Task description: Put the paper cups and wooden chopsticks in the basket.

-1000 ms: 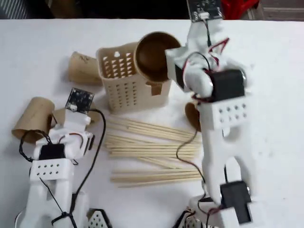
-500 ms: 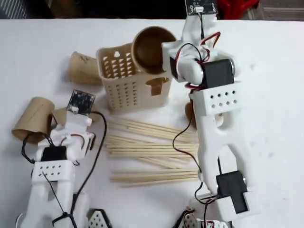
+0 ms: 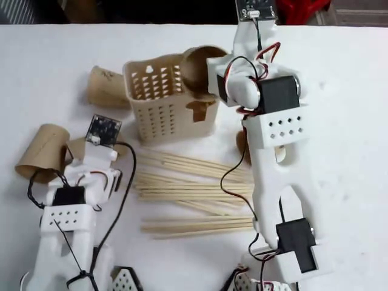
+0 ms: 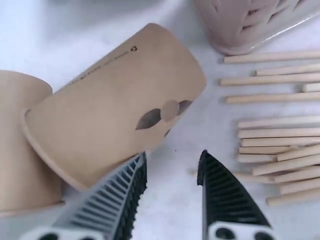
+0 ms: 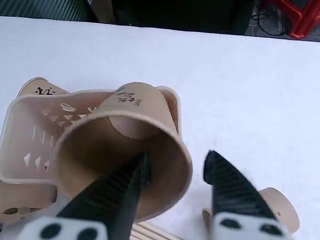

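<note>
The cream slotted basket (image 3: 163, 115) stands upright on the white counter (image 3: 339, 73). One paper cup (image 3: 199, 65) leans tilted across the basket's corner, mouth turned toward the right arm; how deep it sits I cannot tell. The right claw (image 5: 177, 157) is released: its black fingers (image 5: 125, 187) stand apart, straddling that cup's rim with one in front of the mouth and the other outside. Another cup (image 3: 106, 88) lies on its side to the left of the basket, two more (image 3: 41, 151) lie by the left arm, and a fifth (image 3: 242, 145) peeks from under the right arm. The wooden chopsticks (image 3: 194, 188) lie loose in front of the basket, between the arms. The left claw (image 4: 172, 156) hangs low and spread open, just beside a lying cup (image 4: 115, 110), gripping nothing.
</note>
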You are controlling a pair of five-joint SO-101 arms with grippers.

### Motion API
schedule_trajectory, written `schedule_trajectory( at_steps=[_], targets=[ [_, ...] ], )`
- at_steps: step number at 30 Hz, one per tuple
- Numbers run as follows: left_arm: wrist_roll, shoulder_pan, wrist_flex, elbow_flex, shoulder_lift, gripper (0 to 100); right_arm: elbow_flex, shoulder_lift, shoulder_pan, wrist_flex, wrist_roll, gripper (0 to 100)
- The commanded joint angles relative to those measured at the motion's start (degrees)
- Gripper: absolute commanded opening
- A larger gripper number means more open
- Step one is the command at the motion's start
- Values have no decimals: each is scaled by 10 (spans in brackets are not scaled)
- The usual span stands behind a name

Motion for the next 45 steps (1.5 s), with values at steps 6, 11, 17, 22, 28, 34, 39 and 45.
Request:
schedule_trajectory(
  at_steps=[6, 11, 17, 22, 28, 34, 39, 45],
  targets=[
    [8, 7, -11, 0, -10, 177, -25, -6, -9, -53, -4, 234],
    [8, 7, -11, 0, -10, 177, -23, -2, -16, -141, -4, 234],
    [8, 7, -11, 1, -10, 177, -20, 6, -17, -206, -4, 236],
    [8, 7, -11, 1, -10, 177, -21, 26, -15, -203, -4, 236],
    [8, 7, -11, 1, -10, 177, -26, 22, 2, -198, -4, 235],
    [6, 7, -11, 1, -10, 177, -23, -78, 8, -140, -2, 234],
    [7, 8, -11, 1, -10, 177, -21, -124, -30, -31, 128, 234],
    [7, 8, -11, 1, -10, 177, 20, -65, -47, -39, 164, 233]
  ],
)
